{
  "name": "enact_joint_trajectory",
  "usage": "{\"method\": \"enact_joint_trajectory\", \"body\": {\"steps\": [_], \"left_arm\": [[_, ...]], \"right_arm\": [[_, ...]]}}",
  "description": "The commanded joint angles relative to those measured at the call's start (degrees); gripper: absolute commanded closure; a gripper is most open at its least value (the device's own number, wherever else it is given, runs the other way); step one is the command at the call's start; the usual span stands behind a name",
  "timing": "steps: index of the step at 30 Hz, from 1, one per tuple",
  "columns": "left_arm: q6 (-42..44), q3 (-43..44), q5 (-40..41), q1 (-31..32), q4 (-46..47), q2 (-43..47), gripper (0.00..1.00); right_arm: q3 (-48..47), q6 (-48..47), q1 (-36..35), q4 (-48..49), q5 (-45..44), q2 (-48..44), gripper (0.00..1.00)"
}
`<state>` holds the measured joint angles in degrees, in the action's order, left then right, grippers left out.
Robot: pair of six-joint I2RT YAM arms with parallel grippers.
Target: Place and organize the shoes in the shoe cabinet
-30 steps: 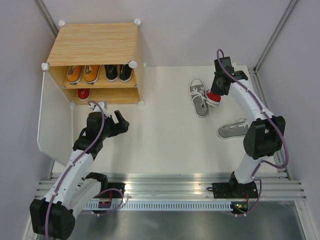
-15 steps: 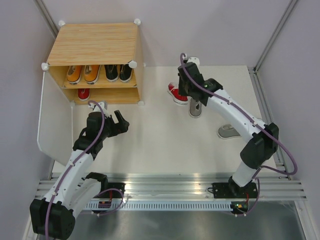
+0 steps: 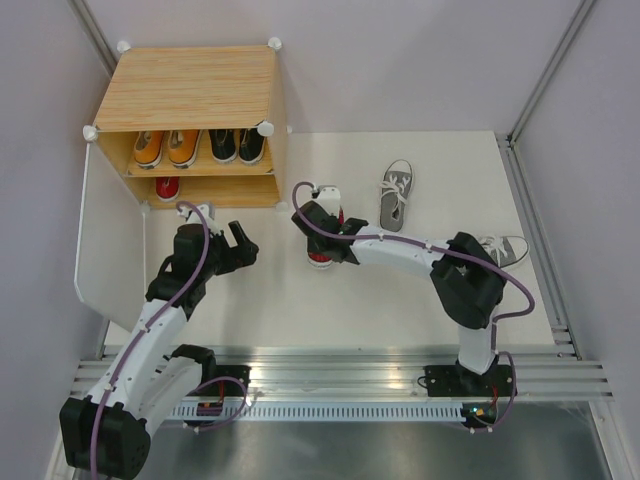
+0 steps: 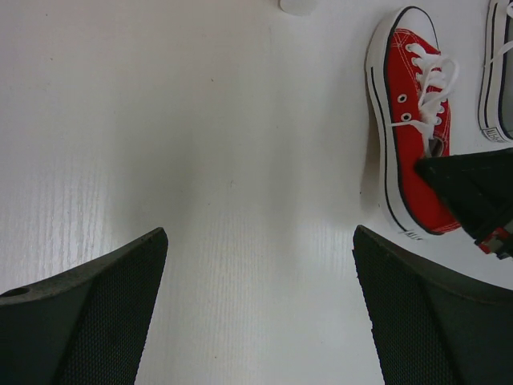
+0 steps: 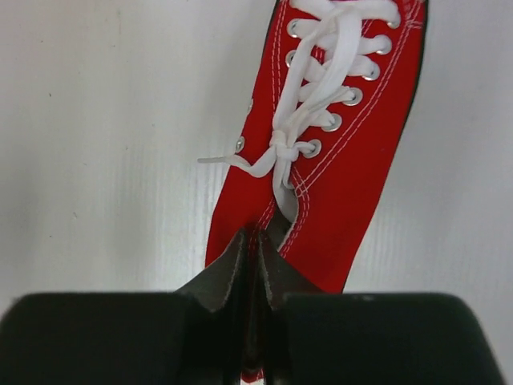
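Since we pinch the red shoe (image 5: pixel 345 160) by its heel collar, right gripper (image 5: pixel 250 249) fingers pressed together on the cloth, it sits at 4 o'clock from the cabinet (image 3: pixel 190 90). Its mate (image 3: pixel 167 187) is on the lower shelf. Our left gripper (image 4: pixel 258 241), fingers spread, hovers at 9 o'clock of the shoe and may crowd that path. 1 grey shoe (image 3: pixel 397 195) lies at 2 o'clock.

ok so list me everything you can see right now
shoe cabinet: 1, light wood, white door open, far left
orange shoes: 2, upper shelf, left side
black shoes: 2, upper shelf, right side
red shoes: 2, one on lower shelf, one held mid-table
grey shoes: 2, on the table, one mid-back, one at right
table: 1, white
left gripper: open, empty
right gripper: shut on one red shoe
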<state>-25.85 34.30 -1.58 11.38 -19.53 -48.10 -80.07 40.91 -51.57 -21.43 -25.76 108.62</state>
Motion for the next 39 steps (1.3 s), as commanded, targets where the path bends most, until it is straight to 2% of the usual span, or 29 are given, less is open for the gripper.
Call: {"method": "enact_joint_trajectory", "body": {"steps": [1,2,5,7,8,9,10,13,14,17,18,22,28,35,39], "left_arm": [[1.8,-0.1,-0.5,0.2,-0.5,0.9,0.01],[1.6,-0.1,-1.1,0.2,-0.6,1.0,0.01],[0.4,-0.3,-4.6,0.5,-0.8,1.0,0.01],[-0.1,-0.5,-5.6,1.0,-0.8,0.7,0.01],[-0.2,-0.5,-5.9,2.0,-0.7,0.6,0.01],[-0.2,-0.5,-6.1,2.7,-0.5,0.3,0.01],[-0.4,-0.2,-6.5,4.3,0.0,-0.6,0.01],[-1.2,0.5,-6.9,8.2,2.0,-3.2,0.02],[-1.4,0.8,-6.4,11.7,2.6,-4.1,0.02],[-2.1,2.3,-0.2,19.5,5.0,-7.9,0.02],[-2.4,3.4,1.1,21.4,5.5,-9.0,0.02],[-2.5,5.6,9.7,30.8,9.8,-15.1,0.03],[-1.3,7.2,23.6,39.8,18.1,-25.3,0.07],[1.7,6.7,38.3,45.9,31.9,-34.1,0.19],[-0.1,4.4,41.9,46.3,38.3,-37.5,0.24]], "right_arm": [[-0.4,4.4,-2.2,8.0,3.3,0.8,0.88],[-0.4,4.4,-3.3,8.2,3.8,0.6,0.78],[-0.2,3.4,-3.8,8.3,4.5,-1.7,0.60],[0.1,2.0,-3.8,6.2,3.2,-3.1,0.57],[0.4,1.5,-3.7,5.8,1.6,-5.2,0.48],[1.5,0.5,-3.7,4.9,1.2,-6.3,0.44],[2.1,0.3,-3.7,4.3,0.5,-7.5,0.37],[4.7,-0.5,-3.7,1.0,-4.3,-13.2,0.27],[5.4,-0.8,-3.6,-0.1,-6.0,-16.2,0.21],[7.7,-2.3,-2.8,-5.7,-13.2,-22.1,0.10],[9.1,-2.6,-2.7,-8.1,-17.0,-23.7,0.08],[14.6,-3.4,-1.3,-12.1,-22.3,-33.1,0.02],[23.8,0.0,-0.4,-16.4,-24.3,-49.9,0.02],[27.5,3.3,-0.3,-24.4,-25.8,-58.4,0.02],[27.1,3.8,-0.3,-28.1,-26.3,-61.1,0.02]]}}
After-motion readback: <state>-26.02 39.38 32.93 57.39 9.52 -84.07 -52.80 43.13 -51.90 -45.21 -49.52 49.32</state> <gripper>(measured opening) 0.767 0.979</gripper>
